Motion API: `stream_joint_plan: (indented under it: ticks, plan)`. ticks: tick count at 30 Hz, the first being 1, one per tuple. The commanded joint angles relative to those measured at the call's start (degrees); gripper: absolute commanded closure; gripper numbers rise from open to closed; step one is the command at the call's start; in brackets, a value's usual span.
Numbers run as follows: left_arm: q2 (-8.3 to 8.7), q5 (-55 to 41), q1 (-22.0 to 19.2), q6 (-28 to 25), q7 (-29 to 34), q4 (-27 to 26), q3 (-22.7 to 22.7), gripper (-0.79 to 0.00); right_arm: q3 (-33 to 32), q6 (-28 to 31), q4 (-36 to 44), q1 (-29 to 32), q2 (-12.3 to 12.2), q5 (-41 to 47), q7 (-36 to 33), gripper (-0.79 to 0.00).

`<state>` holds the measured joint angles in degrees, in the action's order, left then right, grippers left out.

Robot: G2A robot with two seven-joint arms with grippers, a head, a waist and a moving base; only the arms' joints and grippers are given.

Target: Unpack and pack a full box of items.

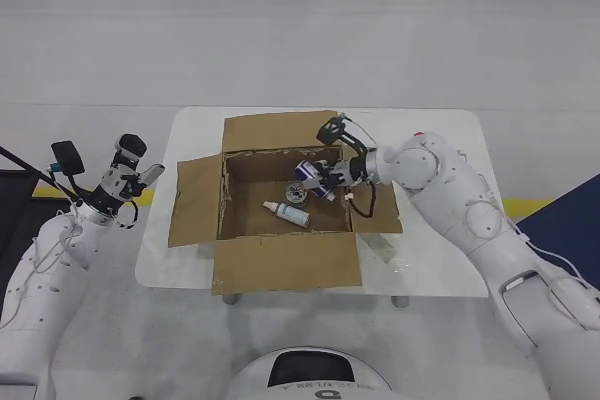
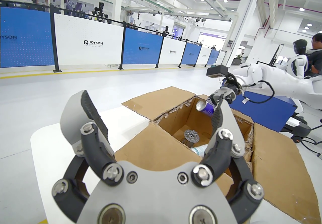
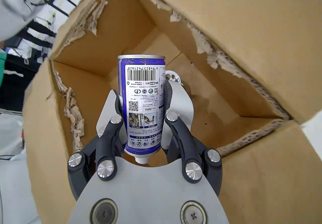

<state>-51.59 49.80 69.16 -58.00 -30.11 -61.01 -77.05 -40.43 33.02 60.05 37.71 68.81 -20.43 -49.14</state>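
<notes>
An open cardboard box (image 1: 252, 196) sits in the middle of a white table (image 1: 430, 150); its four flaps are folded outward at 12, 3, 6 and 9 o'clock, and the rim is ragged where the cardboard has torn. A blue-and-purple spray can (image 1: 312, 172) is held over the box's opening, at about 2 o'clock from the centre of the box; the right gripper (image 1: 325, 178) comes in over the 3 o'clock flap and grasps it.

In the right wrist view the right gripper (image 3: 142, 91) has both fingers pressed against the sides of the spray can (image 3: 142, 99); the nozzle end points back toward the wrist, and the flat base points away toward the box floor. In the left wrist view the spray can (image 2: 205, 107) is tilted, with its round base facing the camera.

On the box floor, near the centre, lies a small round metal part (image 1: 296, 190); at about 6 o'clock from it, a small white bottle (image 1: 286, 211) lies on its side. Both the metal part (image 2: 191, 135) and the white bottle (image 2: 200, 150) show in the left wrist view.

The left gripper (image 1: 143, 160) is at 9 o'clock from the box, just off the table's edge and well apart from the can; its fingers are spread wide with nothing between them. In its own view the left gripper (image 2: 151, 106) faces the box.
</notes>
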Motion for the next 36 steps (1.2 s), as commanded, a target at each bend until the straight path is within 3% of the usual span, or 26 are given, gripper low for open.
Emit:
stream_joint_plan:
  ticks: [1, 4, 6, 7, 13, 14, 16, 23, 26, 30, 36]
  plan:
    - [0.00, 0.00, 0.00, 0.00, 0.00, 0.00, 0.00, -0.785, 1.21, 0.16, 0.75, 0.13, 0.29, -2.27, -0.27, 0.000]
    - [0.00, 0.00, 0.00, 0.00, 0.00, 0.00, 0.00, -0.785, 2.87, -0.54, 1.95, 0.69, 0.72, -5.44, -0.02, -0.003]
    - [0.00, 0.00, 0.00, 0.00, 0.00, 0.00, 0.00, -0.785, 3.70, -1.11, 2.31, 0.87, 0.98, -7.18, 0.05, -0.182]
    - [0.00, 0.00, 0.00, 0.00, 0.00, 0.00, 0.00, -0.785, 4.00, -1.43, 2.30, 0.83, 1.12, -7.74, 0.10, -0.231]
    - [0.00, 0.00, 0.00, 0.00, 0.00, 0.00, 0.00, -0.785, 4.98, -1.73, 1.52, 0.37, 1.85, -8.17, -0.90, -0.379]
    - [0.00, 0.00, 0.00, 0.00, 0.00, 0.00, 0.00, -0.785, 4.95, -1.26, 1.52, 0.38, 1.89, -7.94, -0.93, -0.489]
    - [0.00, 0.00, 0.00, 0.00, 0.00, 0.00, 0.00, -0.785, 4.57, -0.62, 1.86, 0.53, 1.82, -7.84, -0.51, -0.785]
    - [0.00, 0.00, 0.00, 0.00, 0.00, 0.00, 0.00, -0.785, 1.45, 2.36, 4.19, 0.90, 0.84, -5.94, -0.06, -0.785]
    - [0.00, 0.00, 0.00, 0.00, 0.00, 0.00, 0.00, -0.785, -2.73, 6.64, 4.45, 1.16, -0.42, -2.47, 1.64, -0.785]
    - [0.00, 0.00, 0.00, 0.00, 0.00, 0.00, 0.00, -0.785, -13.08, 10.00, 8.40, 5.15, -3.92, 3.17, 3.44, -0.785]
    - [0.00, 0.00, 0.00, 0.00, 0.00, 0.00, 0.00, -0.785, -29.89, 8.85, 14.91, 15.55, -8.91, 6.09, 4.69, -0.785]
